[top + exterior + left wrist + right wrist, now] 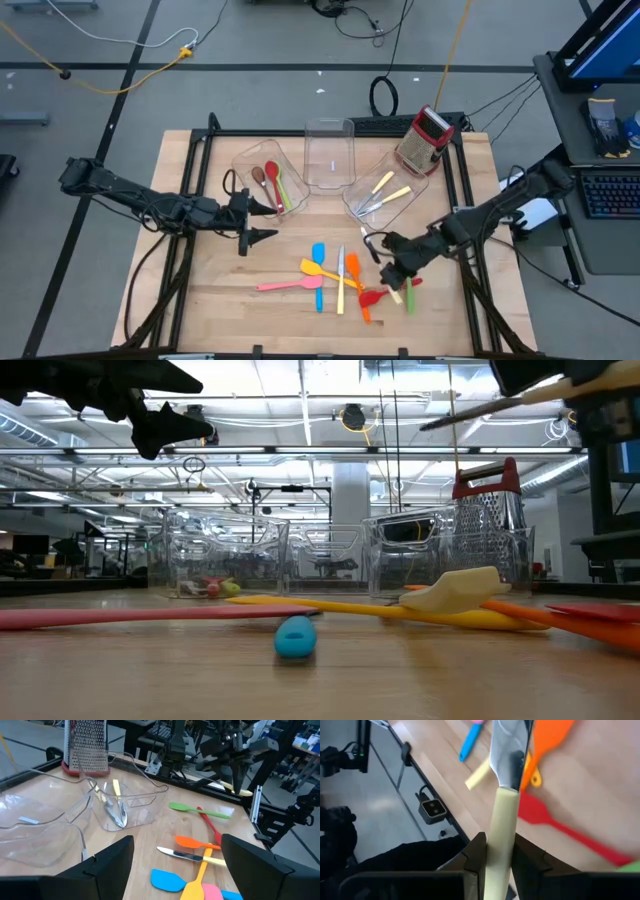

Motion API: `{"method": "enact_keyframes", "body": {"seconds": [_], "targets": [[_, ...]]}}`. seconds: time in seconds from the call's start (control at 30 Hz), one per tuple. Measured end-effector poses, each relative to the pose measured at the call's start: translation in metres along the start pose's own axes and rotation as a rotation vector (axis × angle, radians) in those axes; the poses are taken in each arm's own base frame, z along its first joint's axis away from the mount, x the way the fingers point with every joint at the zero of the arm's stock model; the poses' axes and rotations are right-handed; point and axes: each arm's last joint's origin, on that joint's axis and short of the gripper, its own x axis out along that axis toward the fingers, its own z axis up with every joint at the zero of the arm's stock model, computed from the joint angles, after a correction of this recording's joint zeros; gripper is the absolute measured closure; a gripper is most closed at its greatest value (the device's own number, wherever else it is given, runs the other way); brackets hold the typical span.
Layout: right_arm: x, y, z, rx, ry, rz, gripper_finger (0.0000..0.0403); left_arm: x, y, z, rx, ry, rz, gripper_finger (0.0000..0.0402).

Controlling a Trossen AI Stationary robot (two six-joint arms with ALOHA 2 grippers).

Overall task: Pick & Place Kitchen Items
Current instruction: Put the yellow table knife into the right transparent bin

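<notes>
A cream-handled knife (501,835) is clamped by its handle in the right gripper (495,855) above the loose utensils (340,280), presumably for carrying to the cutlery bin (352,200); the left gripper (262,222) is held wide apart, empty, beside the spoon bin (245,160).

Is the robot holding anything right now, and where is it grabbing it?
Yes. The right end effector is shut on a cream-handled knife, clamped on its handle. The left end effector is open and holds nothing.
</notes>
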Motion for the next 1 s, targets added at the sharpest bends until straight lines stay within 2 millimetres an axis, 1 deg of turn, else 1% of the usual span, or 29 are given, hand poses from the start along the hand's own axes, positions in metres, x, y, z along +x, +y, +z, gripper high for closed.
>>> {"method": "enact_keyframes", "body": {"seconds": [0.17, 0.37, 0.57, 0.8, 1.0], "targets": [[-0.011, -0.001, 0.014, -0.106, -0.069, 0.024, 0.0346, 0.0, 0.0, 0.0, -0.014, 0.0, 0.0, 0.0096], [-0.031, -0.003, 0.031, -0.225, -0.151, 0.057, 0.0346, 0.0, 0.0, 0.0, -0.069, 0.001, 0.0, 0.0096], [-0.054, -0.012, 0.048, -0.33, -0.235, 0.037, 0.0346, 0.0, 0.0, 0.0, -0.123, 0.001, 0.0, 0.0096], [-0.078, -0.033, 0.063, -0.426, -0.291, -0.077, 0.0346, 0.0, 0.0, 0.0, -0.093, 0.001, 0.0, 0.0096], [-0.092, -0.05, 0.077, -0.548, -0.353, -0.239, 0.0346, 0.0, 0.0, 0.0, -0.094, 0.001, 0.0, 0.0096]]}}
